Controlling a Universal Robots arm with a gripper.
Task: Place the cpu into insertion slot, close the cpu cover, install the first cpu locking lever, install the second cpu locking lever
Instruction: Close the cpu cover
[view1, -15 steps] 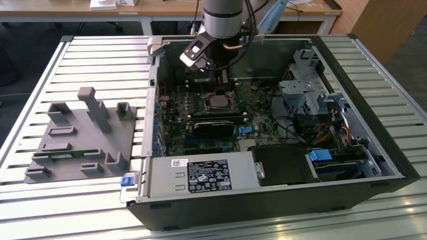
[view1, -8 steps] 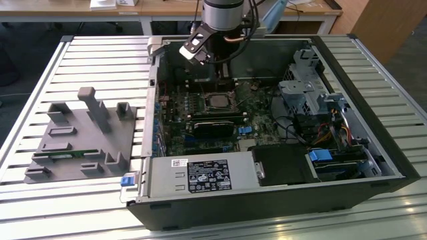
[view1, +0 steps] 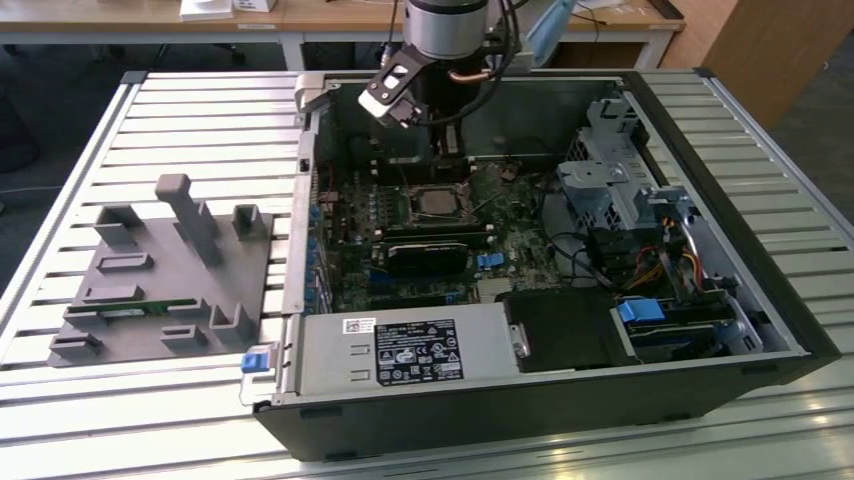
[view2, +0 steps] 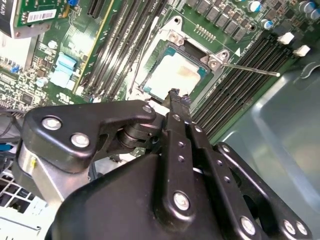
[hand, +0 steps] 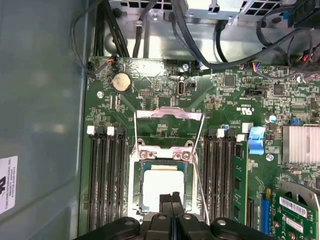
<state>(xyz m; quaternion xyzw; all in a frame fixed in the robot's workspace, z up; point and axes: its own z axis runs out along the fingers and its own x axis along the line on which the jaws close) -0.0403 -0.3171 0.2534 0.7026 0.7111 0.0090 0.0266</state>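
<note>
The cpu (hand: 164, 186) lies flat in the insertion slot (hand: 134, 186), its dull silver top showing, and appears as well in the second wrist view (view2: 170, 76). The cpu cover (hand: 170, 114) stands open, tilted back from the slot's hinge side, with green board showing through its cut-out. Two thin wire locking levers (hand: 201, 186) (hand: 135, 131) stand free beside the slot; one sticks out sideways (view2: 250, 69). My gripper (hand: 171, 197) (view2: 174, 96) hovers just over the cpu's near edge, shut, with nothing between its fingers. In the exterior view the arm (view1: 441, 40) reaches down into the case over the slot (view1: 435, 201).
Long black memory slots (hand: 107, 180) (hand: 220, 180) flank the socket. Cables (hand: 225, 45) hang past the board's far edge and the case wall (hand: 40, 100) runs close alongside. A power supply (view1: 400, 350) and drive bays (view1: 614, 190) fill the case. A grey fixture (view1: 160, 270) sits outside.
</note>
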